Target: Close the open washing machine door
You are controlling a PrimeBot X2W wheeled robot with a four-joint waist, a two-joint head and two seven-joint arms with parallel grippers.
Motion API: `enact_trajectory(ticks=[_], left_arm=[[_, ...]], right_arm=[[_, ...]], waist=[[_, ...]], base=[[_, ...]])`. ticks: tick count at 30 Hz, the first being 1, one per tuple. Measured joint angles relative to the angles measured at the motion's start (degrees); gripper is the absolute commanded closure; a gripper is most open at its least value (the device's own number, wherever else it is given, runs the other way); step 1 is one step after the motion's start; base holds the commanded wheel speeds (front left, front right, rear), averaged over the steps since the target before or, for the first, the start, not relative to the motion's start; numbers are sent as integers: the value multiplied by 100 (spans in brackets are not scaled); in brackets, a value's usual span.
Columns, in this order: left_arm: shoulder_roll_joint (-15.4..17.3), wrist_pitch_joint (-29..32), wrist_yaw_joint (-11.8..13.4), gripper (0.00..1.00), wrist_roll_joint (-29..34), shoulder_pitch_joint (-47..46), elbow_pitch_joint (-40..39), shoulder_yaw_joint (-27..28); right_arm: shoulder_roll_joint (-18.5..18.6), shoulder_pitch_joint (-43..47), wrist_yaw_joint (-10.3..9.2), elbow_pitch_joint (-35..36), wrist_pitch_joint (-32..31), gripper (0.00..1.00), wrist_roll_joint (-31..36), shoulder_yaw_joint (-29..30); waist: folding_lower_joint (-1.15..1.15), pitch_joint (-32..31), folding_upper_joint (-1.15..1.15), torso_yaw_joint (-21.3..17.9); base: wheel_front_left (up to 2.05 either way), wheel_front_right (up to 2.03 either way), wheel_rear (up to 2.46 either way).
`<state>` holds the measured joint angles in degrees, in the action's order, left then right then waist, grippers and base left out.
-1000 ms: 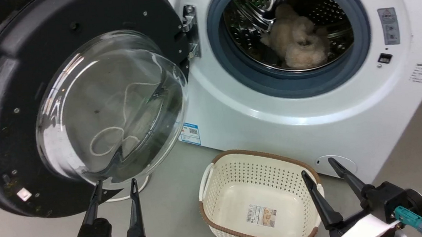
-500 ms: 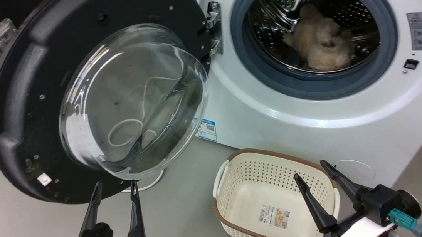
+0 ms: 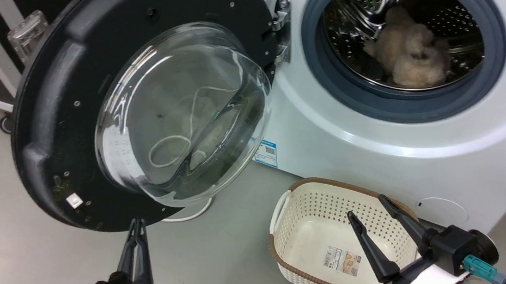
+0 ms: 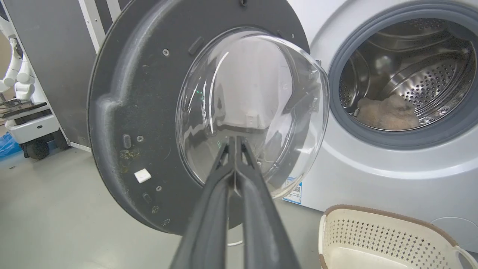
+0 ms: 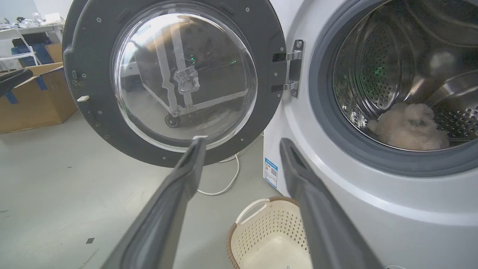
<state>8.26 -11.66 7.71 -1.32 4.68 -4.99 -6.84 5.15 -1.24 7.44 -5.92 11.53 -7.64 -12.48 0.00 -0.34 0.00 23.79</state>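
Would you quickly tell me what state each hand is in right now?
Left hand: closed, holding nothing, tips near the lower rim of the washing machine door.
Right hand: open, holding nothing, above the basket.

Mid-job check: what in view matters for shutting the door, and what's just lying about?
Job: washing machine door, wide open; its hinge; grey-ringed drum opening; left gripper, shut, pointing at the door.
Lying about: empty basket; fluffy item in the drum; white cable on the floor; cardboard box.
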Motion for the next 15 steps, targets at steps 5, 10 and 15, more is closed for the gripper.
enact_trajectory(ticks=[5,10,15], left_arm=[[-4,-58,-14,100,-238,-2,-199,221],[-16,-116,-256,100,-706,-166,-403,731],[254,-183,-762,100,-2070,-926,-225,2024]], right_arm=[[3,4,0,-24,74,0,-18,12],[2,26,0,-16,129,0,-14,104],[82,4,0,69,215,0,-7,57]], waist=[[0,3,0,123],[0,59,0,212],[0,372,0,49]], base=[[0,0,0],[0,0,0],[0,0,0]])
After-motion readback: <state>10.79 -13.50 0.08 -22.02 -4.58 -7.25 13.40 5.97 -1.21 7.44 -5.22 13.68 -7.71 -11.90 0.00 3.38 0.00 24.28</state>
